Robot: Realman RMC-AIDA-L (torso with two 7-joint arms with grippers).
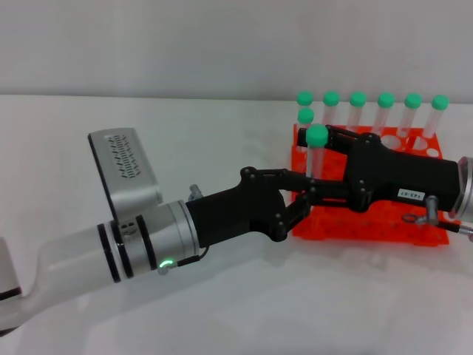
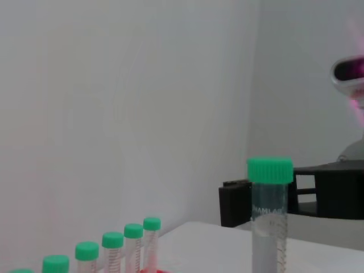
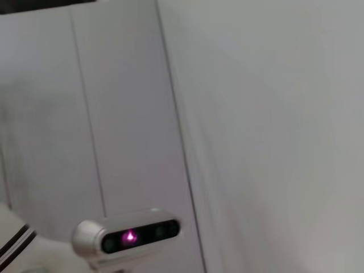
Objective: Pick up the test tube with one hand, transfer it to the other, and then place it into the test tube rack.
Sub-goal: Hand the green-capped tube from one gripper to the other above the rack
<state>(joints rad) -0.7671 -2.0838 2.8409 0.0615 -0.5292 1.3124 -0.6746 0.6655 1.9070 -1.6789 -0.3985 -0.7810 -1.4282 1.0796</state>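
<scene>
My left gripper (image 1: 303, 194), on the green-lit arm, is shut on the lower end of a test tube (image 1: 315, 154) and holds it upright in front of the orange-red rack's (image 1: 384, 222) left end. The tube's green cap shows in the left wrist view (image 2: 270, 169). My right gripper (image 1: 325, 168), black with a white label, reaches in from the right over the rack. Its fingers (image 2: 233, 203) stand open on either side of the tube, apart from it. The right wrist view shows neither the tube nor the rack.
Several more green-capped tubes (image 1: 372, 103) stand in the rack's back row, and one (image 1: 305, 117) stands at its left end. They also show in the left wrist view (image 2: 114, 247). White tabletop lies all around, with a white wall behind.
</scene>
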